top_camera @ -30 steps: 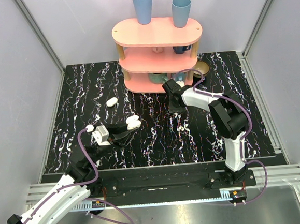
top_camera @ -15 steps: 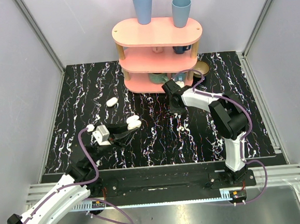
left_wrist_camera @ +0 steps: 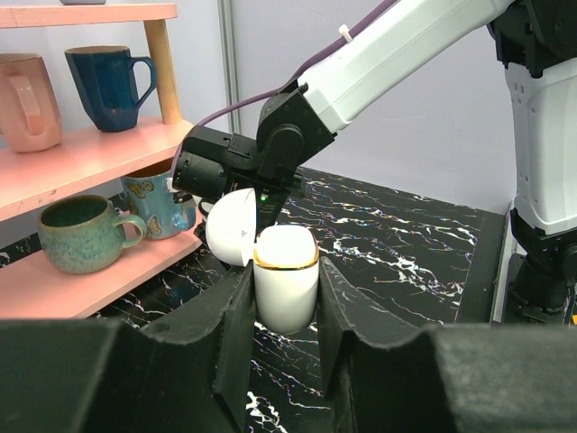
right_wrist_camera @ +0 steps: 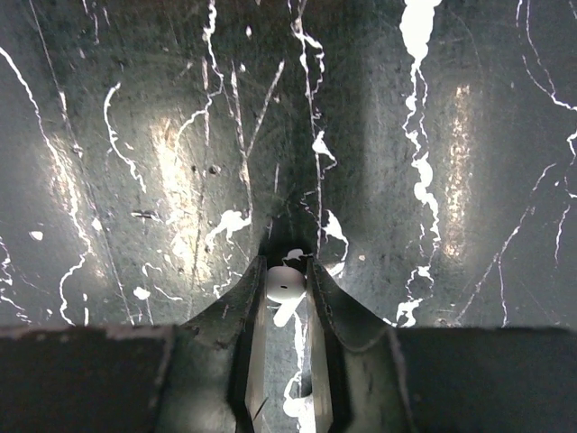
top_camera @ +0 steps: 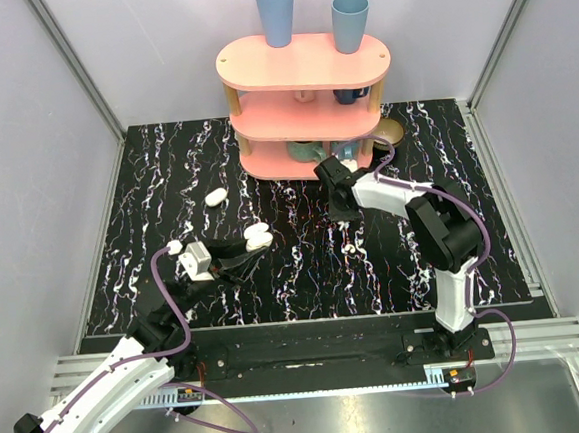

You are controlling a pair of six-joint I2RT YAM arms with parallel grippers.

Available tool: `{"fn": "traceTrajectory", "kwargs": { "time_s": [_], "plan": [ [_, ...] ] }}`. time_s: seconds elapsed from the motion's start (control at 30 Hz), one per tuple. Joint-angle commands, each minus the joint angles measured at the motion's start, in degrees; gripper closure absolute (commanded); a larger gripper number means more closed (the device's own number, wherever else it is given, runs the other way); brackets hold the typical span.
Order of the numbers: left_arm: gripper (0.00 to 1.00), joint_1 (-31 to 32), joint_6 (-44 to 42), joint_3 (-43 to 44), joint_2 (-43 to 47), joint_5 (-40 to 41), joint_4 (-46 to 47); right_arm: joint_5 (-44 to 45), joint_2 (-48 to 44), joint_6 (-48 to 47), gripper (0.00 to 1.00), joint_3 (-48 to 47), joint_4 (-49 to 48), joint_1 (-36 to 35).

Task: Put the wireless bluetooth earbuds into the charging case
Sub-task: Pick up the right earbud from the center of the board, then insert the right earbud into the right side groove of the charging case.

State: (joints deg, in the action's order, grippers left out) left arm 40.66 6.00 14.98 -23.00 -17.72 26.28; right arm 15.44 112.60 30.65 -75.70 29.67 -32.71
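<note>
Two robot arms reach over a black, white-veined marble-pattern bench. We see the left jaws closed snugly on the lower half of a small white glossy oval clamshell charging case, held upright toward the bench's left front with its lid hinged open. The right jaws, near a pink three-tier shelf, pinch a small white rounded earbud close to the bench surface. Another small white oval piece lies apart, farther back on the left.

Left end effector, right end effector (both clamped)
</note>
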Motion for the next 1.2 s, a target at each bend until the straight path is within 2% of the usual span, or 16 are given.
{"fn": "traceTrajectory", "kwargs": {
  "time_s": [0.0, 0.2, 0.43, 0.87, 1.17],
  "plan": [
    [1.00, 0.12, 0.24, 1.54, -0.02, 0.84, 2.98, -0.32, -3.61, -1.12, 0.83, 1.26, 0.21, -0.95],
    [1.00, 0.12, 0.42, 1.54, 0.06, 0.93, 3.07, -0.41, -5.45, -1.74, 0.83, 1.61, -0.40, -1.57],
    [1.00, 0.12, 0.42, 1.63, -0.64, 1.28, 3.42, -0.06, -13.26, -3.32, 0.84, 4.33, -3.04, -2.89],
    [1.00, 0.12, 3.67, 1.80, -3.89, 5.23, 6.50, 17.15, -36.12, -12.28, 0.91, 11.71, -12.87, -12.46],
    [1.00, 0.12, 4.90, 3.03, -7.14, 4.88, 7.82, 18.84, -46.41, -19.75, 0.92, 13.48, -17.98, -16.86]
  ]
}}
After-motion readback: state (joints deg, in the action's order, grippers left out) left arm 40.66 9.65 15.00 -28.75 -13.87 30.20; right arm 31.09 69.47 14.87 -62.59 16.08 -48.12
